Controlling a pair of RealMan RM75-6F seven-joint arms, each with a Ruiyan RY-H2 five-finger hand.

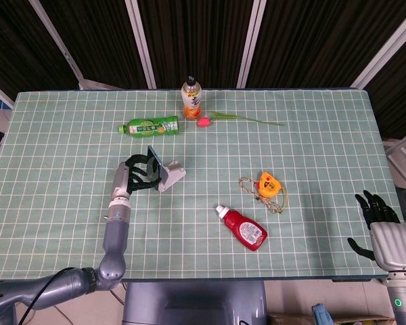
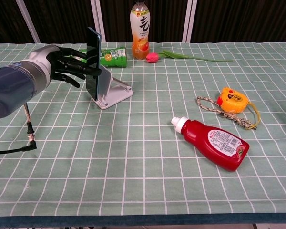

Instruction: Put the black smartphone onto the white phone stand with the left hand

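The black smartphone [image 2: 92, 63] stands upright on its edge, its lower end against the white phone stand [image 2: 112, 94] on the green checked cloth. My left hand [image 2: 67, 64] is just left of it and grips the phone with dark fingers [image 2: 84, 69] on its back and edges. From above, the smartphone [image 1: 155, 163] leans on the stand [image 1: 171, 177] with the left hand [image 1: 133, 176] beside it. My right hand [image 1: 381, 226] hovers off the table's front right corner, fingers apart and holding nothing.
A green bottle [image 1: 149, 126] lies behind the stand, with an upright orange drink bottle [image 1: 191, 99] and a pink tulip [image 1: 204, 122] to its right. An orange tape measure [image 1: 267, 183] and a red sauce bottle [image 1: 243, 228] lie right of centre.
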